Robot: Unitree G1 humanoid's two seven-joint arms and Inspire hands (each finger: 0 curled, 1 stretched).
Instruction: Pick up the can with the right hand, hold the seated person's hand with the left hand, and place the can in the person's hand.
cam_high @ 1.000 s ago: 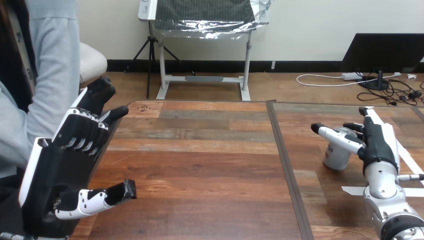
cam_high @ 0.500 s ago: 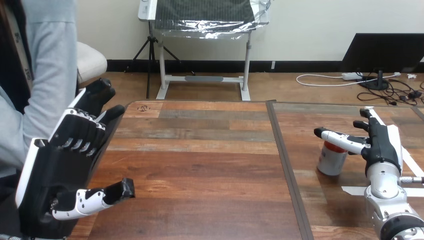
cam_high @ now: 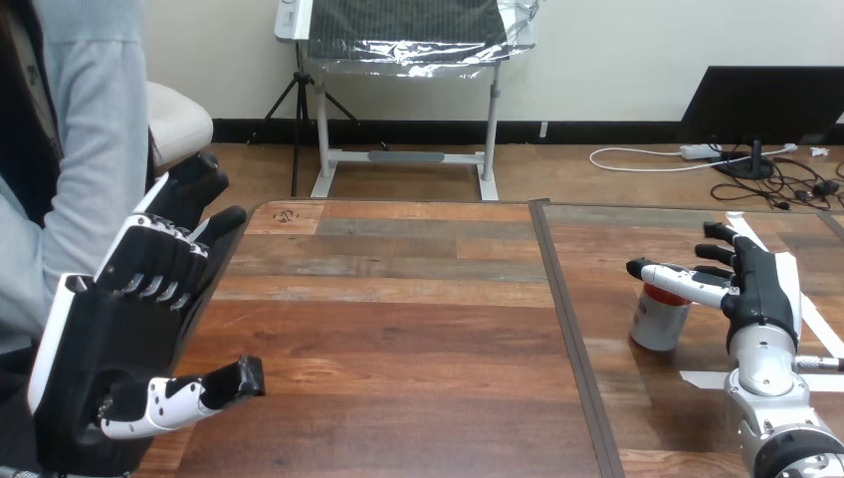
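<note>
The right hand (cam_high: 761,294) has fingers straight, thumb over the upright can (cam_high: 657,324); the left hand (cam_high: 109,349) stands raised, fingers straight.

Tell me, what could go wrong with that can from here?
The can stands upright with the right robot hand beside it, thumb across its top, fingers not curled round it: a push could tip it over. The open left robot hand is raised close to the person's sleeve and might bump it.

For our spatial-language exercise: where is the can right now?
Head view: the can stands on the table, in its right half, just past the centre seam, under the thumb of the right hand.
</note>
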